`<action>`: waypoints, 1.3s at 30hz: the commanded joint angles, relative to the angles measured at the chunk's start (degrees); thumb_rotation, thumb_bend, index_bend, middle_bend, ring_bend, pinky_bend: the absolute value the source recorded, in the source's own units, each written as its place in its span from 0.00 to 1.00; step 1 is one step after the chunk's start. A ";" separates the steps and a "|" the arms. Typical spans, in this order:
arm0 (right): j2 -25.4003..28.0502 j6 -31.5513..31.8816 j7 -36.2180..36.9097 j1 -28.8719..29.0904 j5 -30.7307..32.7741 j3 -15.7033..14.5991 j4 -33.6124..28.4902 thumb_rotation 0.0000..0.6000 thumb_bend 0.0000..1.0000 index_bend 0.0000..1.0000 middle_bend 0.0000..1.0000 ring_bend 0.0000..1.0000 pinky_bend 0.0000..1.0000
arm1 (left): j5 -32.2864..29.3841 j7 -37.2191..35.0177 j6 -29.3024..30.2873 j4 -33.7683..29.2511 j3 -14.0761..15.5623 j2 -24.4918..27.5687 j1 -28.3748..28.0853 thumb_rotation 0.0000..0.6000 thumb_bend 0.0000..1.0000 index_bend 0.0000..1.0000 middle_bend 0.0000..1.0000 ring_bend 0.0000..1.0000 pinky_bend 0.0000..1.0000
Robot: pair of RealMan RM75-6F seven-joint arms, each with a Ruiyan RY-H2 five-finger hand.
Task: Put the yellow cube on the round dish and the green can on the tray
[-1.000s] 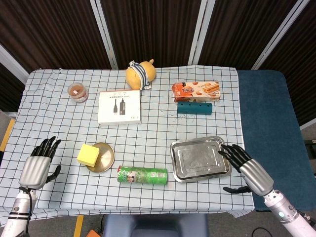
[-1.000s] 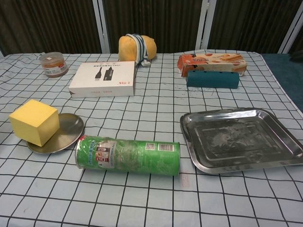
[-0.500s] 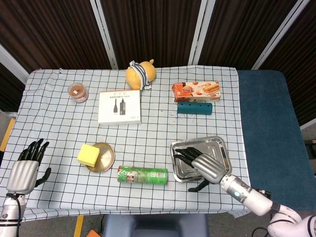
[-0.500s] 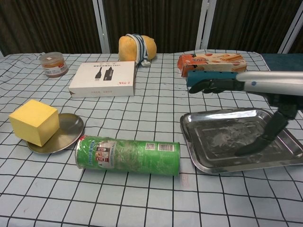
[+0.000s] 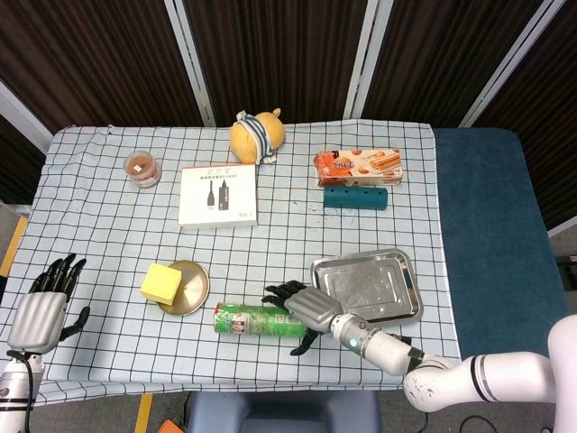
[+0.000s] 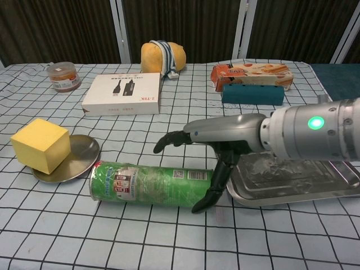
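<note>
Checkered table [image 5: 108, 225]; right hand [image 6: 216, 135] over green can [image 6: 152, 184].

right hand [image 5: 305, 305] moved from tray [image 5: 397, 267] to green can [image 5: 257, 320]

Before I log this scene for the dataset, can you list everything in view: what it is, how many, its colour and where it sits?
green can: 1, green, lying on its side, front centre
yellow cube: 1, yellow, on the left edge of the dish
round dish: 1, brass-coloured, front left
tray: 1, silver, front right
white box: 1, white, middle left
small jar: 1, reddish, back left
plush toy: 1, orange-yellow, back centre
biscuit box: 1, orange, back right
teal block: 1, teal, in front of biscuit box
left hand: open, table's left edge
right hand: open, over the can's right end
</note>
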 commanded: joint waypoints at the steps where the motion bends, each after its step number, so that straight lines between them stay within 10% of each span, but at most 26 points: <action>1: -5.66 3.54 -7.72 5.41 6.94 -2.01 0.70 1.00 0.04 0.22 0.09 0.00 0.00 | -0.43 -0.42 -0.73 0.10 -0.34 0.13 0.05 1.00 0.39 0.00 0.00 0.00 0.19; 20: -18.39 16.57 -17.73 10.43 18.28 -1.84 8.59 1.00 0.04 0.27 0.14 0.06 0.00 | -0.28 -1.50 -3.90 -0.49 -1.07 0.97 0.22 1.00 0.39 0.00 0.00 0.00 0.19; 31: -23.92 25.81 -20.07 7.10 11.35 -1.56 14.15 1.00 0.04 0.65 0.47 0.46 0.26 | 0.05 -1.25 -4.83 -0.71 -1.18 1.20 0.40 1.00 0.39 0.00 0.00 0.00 0.19; 39: -23.09 27.73 -20.23 4.43 8.81 -0.94 13.42 1.00 0.06 0.71 0.52 0.51 0.32 | 0.19 -0.90 -5.47 -0.98 -1.18 1.37 0.39 1.00 0.39 0.00 0.00 0.00 0.19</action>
